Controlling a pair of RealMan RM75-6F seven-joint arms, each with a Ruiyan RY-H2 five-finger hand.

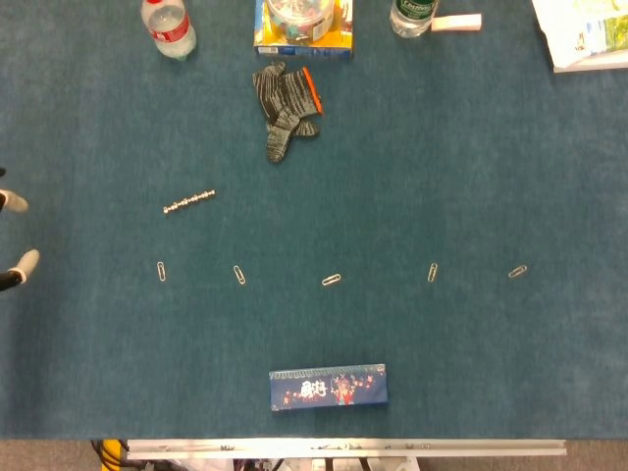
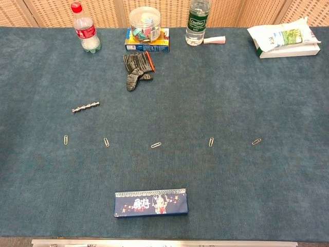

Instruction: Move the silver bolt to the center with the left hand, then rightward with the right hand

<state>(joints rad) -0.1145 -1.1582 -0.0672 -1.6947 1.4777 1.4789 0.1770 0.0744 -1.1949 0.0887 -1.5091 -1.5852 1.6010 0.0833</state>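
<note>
The silver bolt (image 1: 188,203) lies on the blue cloth in the left part of the table, slanted, also seen in the chest view (image 2: 85,107). Two pale fingertips of my left hand (image 1: 14,235) show at the left edge of the head view, spread apart, with nothing between them, well left of the bolt. The chest view does not show that hand. My right hand appears in neither view.
A row of paper clips (image 1: 332,280) runs across the cloth below the bolt. A dark printed box (image 1: 328,386) lies near the front edge. At the back stand a red-capped bottle (image 2: 85,31), a jar on a box (image 2: 146,32), a green-labelled bottle (image 2: 197,21), a grey glove (image 2: 135,69) and a packet (image 2: 284,38).
</note>
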